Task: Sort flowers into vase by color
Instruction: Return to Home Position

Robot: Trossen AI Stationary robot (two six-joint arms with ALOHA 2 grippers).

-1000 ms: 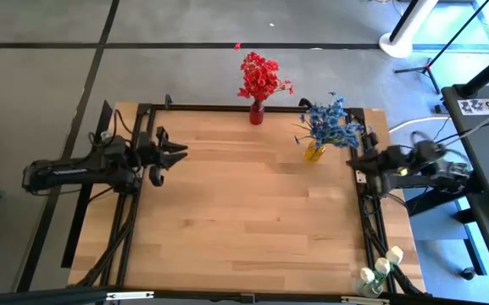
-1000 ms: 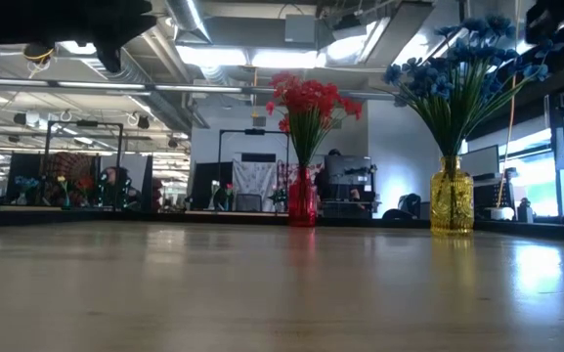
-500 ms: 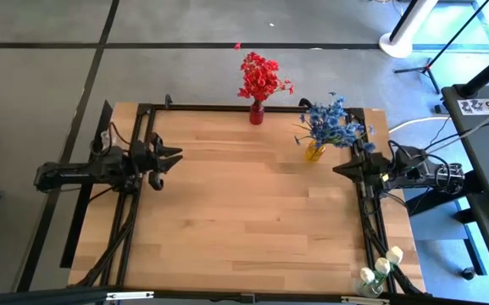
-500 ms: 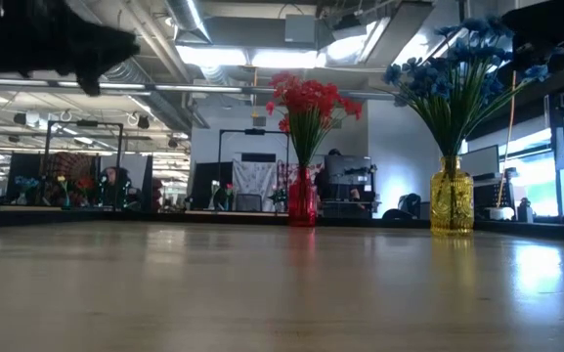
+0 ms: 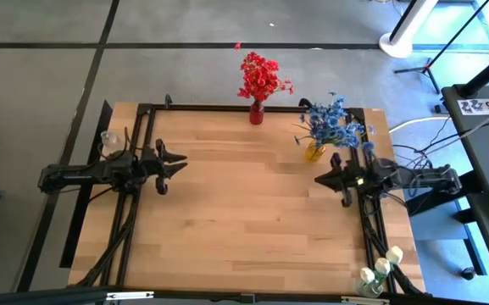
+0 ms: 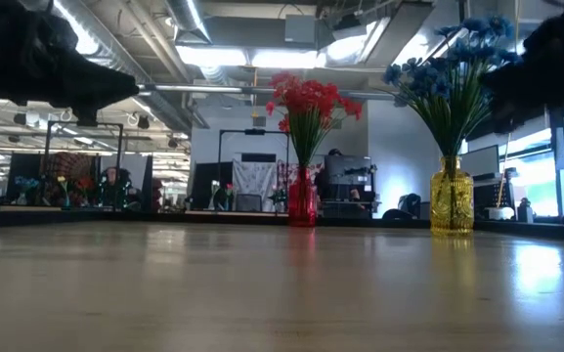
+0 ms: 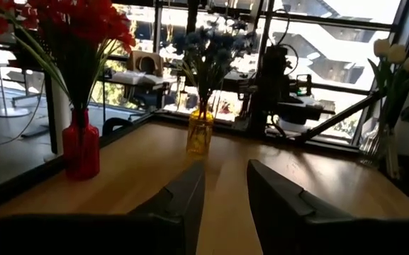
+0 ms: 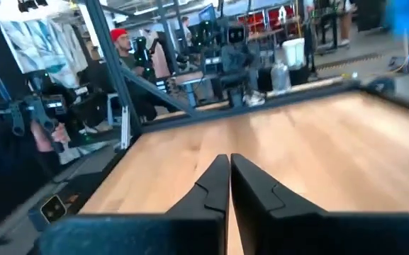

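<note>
- Filling most of the overhead view, a pale wooden table [image 5: 244,220] lies bare across its middle, with a dark frame [image 5: 210,108] round its edge.
- Two dark arms reach in level over the table's sides and point toward each other, well apart. The left arm [image 5: 91,174] is over the left edge and the right arm [image 5: 405,178] over the right edge.
- Red flowers [image 5: 259,78] stand in a red vase [image 5: 256,113] at the middle of the far edge.
- Blue flowers [image 5: 333,123] stand in a yellow vase [image 5: 313,152] near the far right corner, close to the right arm.
- White flowers [image 5: 381,264] stand upright at the near right corner, inside the frame.
- No loose stems show on the wood, so the sorting looks finished.
- The left gripper [image 5: 181,160] hangs above the left side of the table. Its fingers sit a narrow gap apart and hold nothing.
- The right gripper [image 5: 319,180] hangs near the yellow vase. Its fingers are pressed almost together and hold nothing.
- The step in hand appears to be parking both arms.
- To do it well, the right arm should ease in and down over the table, clear of the blue flowers, without swinging toward the yellow vase.
- Both grippers should stay lifted off the wood and move slowly.
</note>
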